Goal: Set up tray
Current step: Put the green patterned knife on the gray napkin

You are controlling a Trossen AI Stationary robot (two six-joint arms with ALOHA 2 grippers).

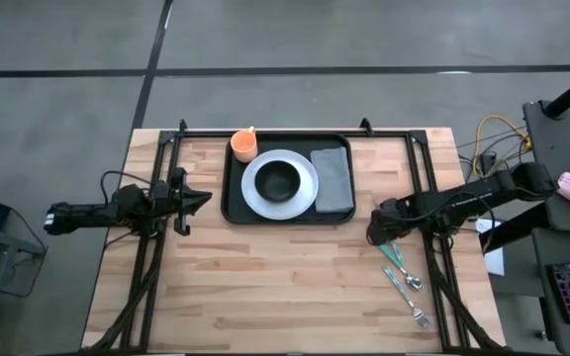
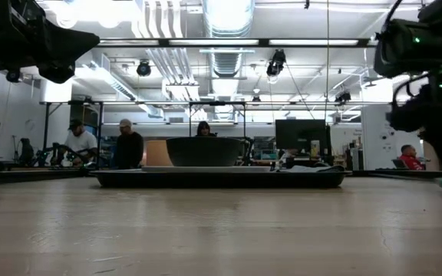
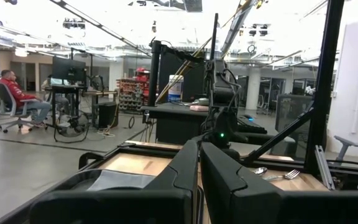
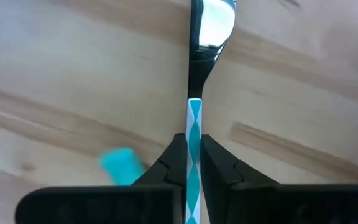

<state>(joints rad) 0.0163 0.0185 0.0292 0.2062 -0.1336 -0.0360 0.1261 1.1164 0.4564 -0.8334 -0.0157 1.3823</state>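
The large flat black rectangular tray (image 1: 234, 203) sits at the far middle of the pale wooden plank table (image 1: 265, 287), carrying a white plate (image 1: 305, 191), an orange cup (image 1: 243, 146) and a grey folded napkin (image 1: 332, 180). The right gripper (image 4: 194, 163) pinches the teal-and-white handle of a metal knife (image 4: 212, 25) near a fork (image 1: 412, 305). The left gripper (image 3: 199, 163), fingers pressed together, hovers just left of the tray.

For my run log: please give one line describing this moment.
right gripper: shut on knife, on table | left gripper: shut, idle beside tray
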